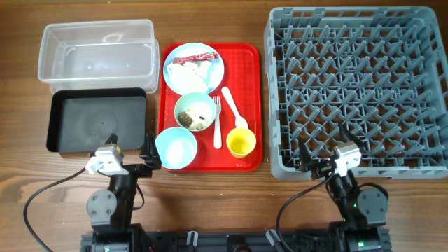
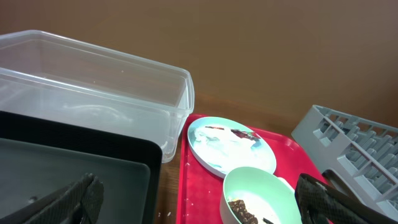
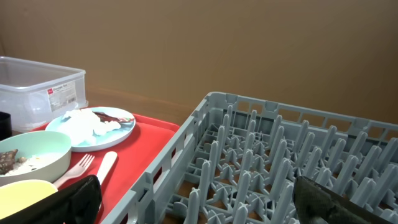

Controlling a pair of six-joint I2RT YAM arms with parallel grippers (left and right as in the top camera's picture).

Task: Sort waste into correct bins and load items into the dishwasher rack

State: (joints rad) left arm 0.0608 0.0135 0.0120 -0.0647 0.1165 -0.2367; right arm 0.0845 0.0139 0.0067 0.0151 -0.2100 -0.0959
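Looking down from overhead: the clear tub [image 1: 98,59] sits at the far left corner of the table [image 1: 210,203]. The black tray [image 1: 98,124] lies just nearer, its far rim against the tub. The red serving tray [image 1: 248,63] is at mid-table.

On the serving tray:
- The plate [image 1: 169,70] is toward the far edge and carries the red wrapper [image 1: 196,57] and the white napkin [image 1: 199,72].
- The greenish bowl [image 1: 179,105] is just nearer, with food scraps [image 1: 194,119] inside.
- The light blue bowl [image 1: 176,148] is closest to the near edge.
- The fork [image 1: 218,124] and spoon [image 1: 233,112] lie side by side, right of the bowls.
- The yellow cup [image 1: 241,143] stands upright beside the spoon's near end.

The rack [image 1: 357,84] takes up the right side of the table, just beside the serving tray. The left arm [image 1: 112,196] and right arm [image 1: 360,199] sit at the near edge, well apart.

Left wrist view: the left end effector [image 2: 199,202] is spread wide, one finger at each lower corner, with nothing between them. The black tray and tub lie ahead to the left, the plate and greenish bowl ahead to the right.

Right wrist view: the right end effector [image 3: 205,202] is likewise spread wide and grips nothing. The rack's pegs fill the right half. The plate, greenish bowl, fork and spoon show on the left.
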